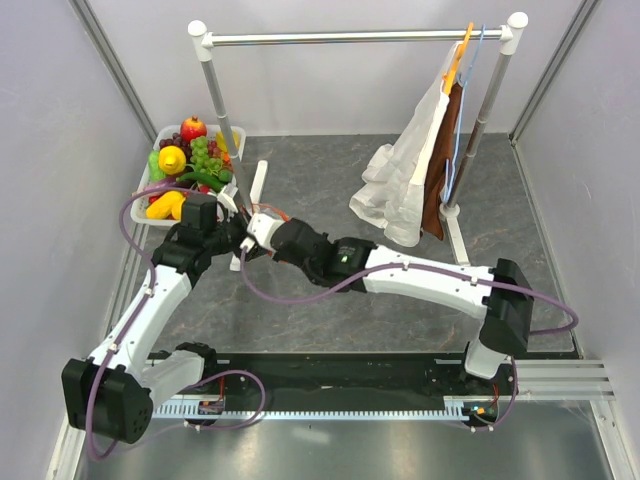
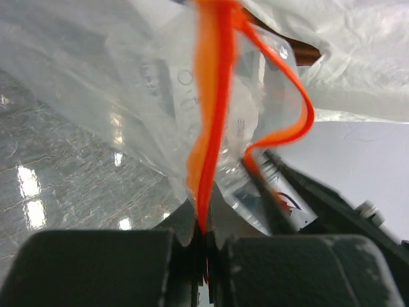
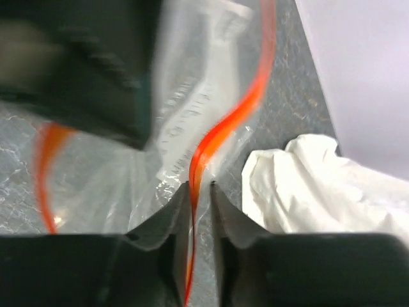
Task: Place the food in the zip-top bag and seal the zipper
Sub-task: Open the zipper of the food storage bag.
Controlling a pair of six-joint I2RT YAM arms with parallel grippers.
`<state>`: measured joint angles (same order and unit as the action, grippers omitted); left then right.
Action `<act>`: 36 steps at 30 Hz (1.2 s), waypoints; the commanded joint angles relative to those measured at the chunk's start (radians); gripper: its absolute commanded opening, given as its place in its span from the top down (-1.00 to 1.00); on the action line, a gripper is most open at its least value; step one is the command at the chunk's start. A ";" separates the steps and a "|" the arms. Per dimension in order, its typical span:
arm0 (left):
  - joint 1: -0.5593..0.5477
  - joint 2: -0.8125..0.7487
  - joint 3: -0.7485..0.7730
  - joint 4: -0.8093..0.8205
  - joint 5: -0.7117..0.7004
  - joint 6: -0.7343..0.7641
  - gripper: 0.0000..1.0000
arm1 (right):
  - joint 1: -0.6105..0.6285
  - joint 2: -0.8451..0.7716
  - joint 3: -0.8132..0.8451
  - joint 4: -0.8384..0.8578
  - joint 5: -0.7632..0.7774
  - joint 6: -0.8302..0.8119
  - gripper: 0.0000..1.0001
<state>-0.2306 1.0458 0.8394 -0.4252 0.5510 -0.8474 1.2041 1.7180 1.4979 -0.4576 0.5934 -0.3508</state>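
The zip-top bag (image 2: pixel 128 96) hangs crumpled between my two grippers, clear and crinkly with a white label (image 3: pixel 185 96). Its orange-red zipper (image 2: pixel 214 96) runs straight down into my left gripper (image 2: pixel 206 233), which is shut on it. The same strip (image 3: pixel 220 134) passes between the fingers of my right gripper (image 3: pixel 200 192), lying against one finger with a narrow gap to the other. In the top view, the left gripper (image 1: pixel 228 238) and the right gripper (image 1: pixel 258 232) meet nose to nose. The food (image 1: pixel 190 160) lies piled at the back left; none of it shows in the bag.
A white basket (image 1: pixel 160 135) holds the toy fruits and vegetables. A clothes rack (image 1: pixel 350 38) spans the back, its left foot (image 1: pixel 255 190) just behind the grippers. White cloth (image 1: pixel 405 185) hangs from a hanger at the right, also in the right wrist view (image 3: pixel 313 192).
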 commanded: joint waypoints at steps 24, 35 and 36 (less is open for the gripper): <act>-0.079 -0.030 0.032 -0.014 0.067 0.177 0.96 | -0.192 -0.024 0.154 -0.072 -0.325 0.208 0.56; -0.064 -0.032 0.030 -0.033 0.058 0.263 0.96 | -0.207 -0.202 0.038 -0.216 -0.440 0.260 1.00; -0.065 -0.026 0.038 -0.037 0.067 0.281 0.96 | -0.212 -0.212 0.035 -0.225 -0.446 0.271 1.00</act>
<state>-0.3000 1.0088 0.8352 -0.4706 0.5953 -0.6563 1.0080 1.6020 1.5558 -0.6483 0.1837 -0.1211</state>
